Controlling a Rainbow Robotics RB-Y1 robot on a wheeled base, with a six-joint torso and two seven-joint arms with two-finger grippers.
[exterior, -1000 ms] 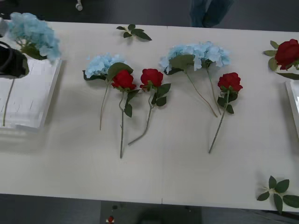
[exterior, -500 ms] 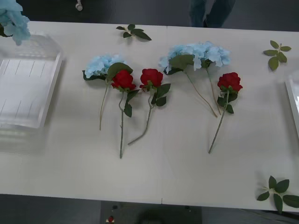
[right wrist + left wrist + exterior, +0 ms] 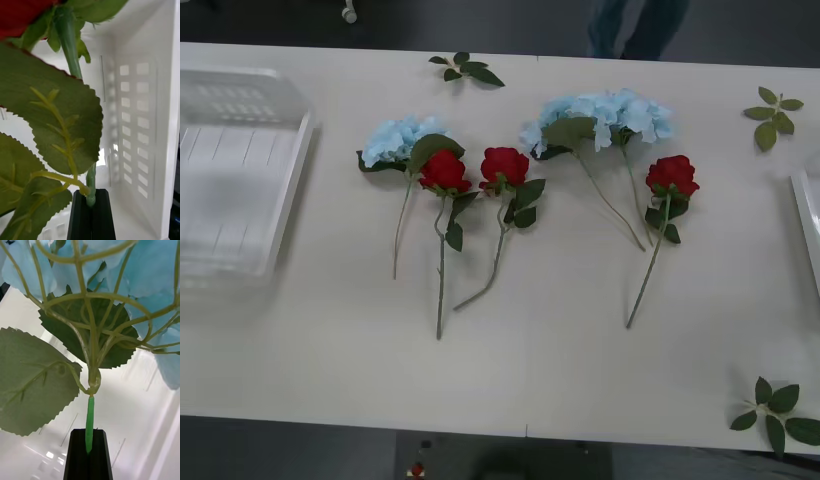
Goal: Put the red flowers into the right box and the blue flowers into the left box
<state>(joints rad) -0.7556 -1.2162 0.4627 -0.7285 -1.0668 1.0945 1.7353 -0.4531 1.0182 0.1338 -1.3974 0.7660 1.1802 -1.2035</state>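
My left gripper (image 3: 89,442) is shut on the thin green stem of a blue flower (image 3: 150,270), which it holds above the white left box (image 3: 142,420). My right gripper (image 3: 91,204) is shut on the stem of a red flower (image 3: 22,15), held over the slotted white right box (image 3: 138,123). In the front view the left box (image 3: 240,170) sits at the table's left and the right box's rim (image 3: 808,225) at its right edge. Between them lie blue flowers (image 3: 395,138) (image 3: 605,115) and three red flowers (image 3: 444,170) (image 3: 504,165) (image 3: 672,173).
Loose green leaf sprigs lie at the back middle (image 3: 467,68), the back right (image 3: 773,110) and the front right corner (image 3: 778,410). The flower stems point toward the table's front edge.
The blue flower held over the left box and the red flower at the right edge have both left the front view. The flowers on the table have not moved.
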